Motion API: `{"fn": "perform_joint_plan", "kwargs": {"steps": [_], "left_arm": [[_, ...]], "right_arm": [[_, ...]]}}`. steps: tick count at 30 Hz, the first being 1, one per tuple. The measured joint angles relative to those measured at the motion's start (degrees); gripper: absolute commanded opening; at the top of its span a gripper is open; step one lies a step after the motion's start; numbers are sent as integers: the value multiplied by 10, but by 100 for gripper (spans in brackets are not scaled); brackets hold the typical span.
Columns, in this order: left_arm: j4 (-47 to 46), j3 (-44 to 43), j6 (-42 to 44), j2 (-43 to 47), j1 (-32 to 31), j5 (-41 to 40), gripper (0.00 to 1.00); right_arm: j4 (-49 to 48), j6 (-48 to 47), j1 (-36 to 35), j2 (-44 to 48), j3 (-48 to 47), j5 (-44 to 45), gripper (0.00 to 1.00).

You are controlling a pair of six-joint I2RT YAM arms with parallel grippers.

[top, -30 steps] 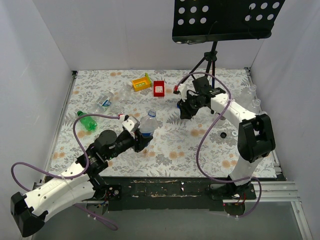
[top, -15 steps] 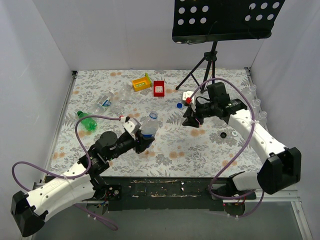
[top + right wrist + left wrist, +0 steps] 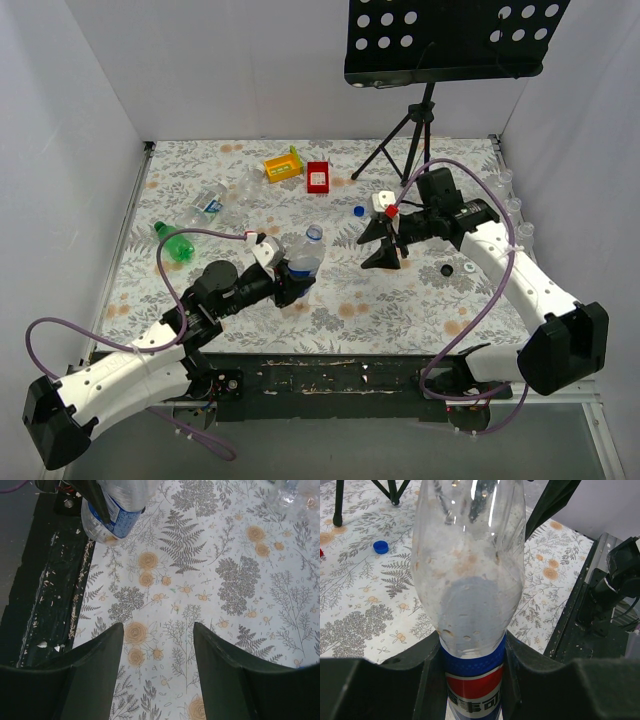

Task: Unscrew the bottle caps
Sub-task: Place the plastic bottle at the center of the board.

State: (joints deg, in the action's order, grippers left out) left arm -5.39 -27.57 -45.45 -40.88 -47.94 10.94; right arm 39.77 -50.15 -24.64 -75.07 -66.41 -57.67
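Note:
My left gripper (image 3: pixel 292 283) is shut on a clear Pepsi bottle (image 3: pixel 302 262) with a blue label and holds it tilted above the table. Its bluish cap end (image 3: pixel 314 233) points to the far right. In the left wrist view the bottle (image 3: pixel 470 595) fills the middle between my fingers, and its top is cut off. My right gripper (image 3: pixel 383 250) is open and empty, to the right of the bottle and apart from it. The right wrist view shows the open gripper (image 3: pixel 157 645) over bare cloth, with the bottle (image 3: pixel 112 512) at the upper left. A loose blue cap (image 3: pixel 358 211) lies on the table.
A green bottle (image 3: pixel 175 243) and clear bottles (image 3: pixel 205 205) lie at the far left. A yellow box (image 3: pixel 283 165) and a red box (image 3: pixel 318 177) sit at the back. A tripod (image 3: pixel 405 140) stands at the back right. A black cap (image 3: pixel 446 269) and a white cap (image 3: pixel 466 267) lie to the right.
My right arm has swung from the back toward the middle and come higher, nearer the held bottle. My left gripper has shifted the bottle slightly right.

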Motion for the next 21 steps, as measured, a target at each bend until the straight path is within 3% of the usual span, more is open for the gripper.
{"fn": "perform_joint_plan", "kwargs": {"steps": [21], "left_arm": [[-43, 0, -6, -49, 0, 37, 8]], "right_arm": [[-40, 93, 0, 7, -78, -45, 66]]}}
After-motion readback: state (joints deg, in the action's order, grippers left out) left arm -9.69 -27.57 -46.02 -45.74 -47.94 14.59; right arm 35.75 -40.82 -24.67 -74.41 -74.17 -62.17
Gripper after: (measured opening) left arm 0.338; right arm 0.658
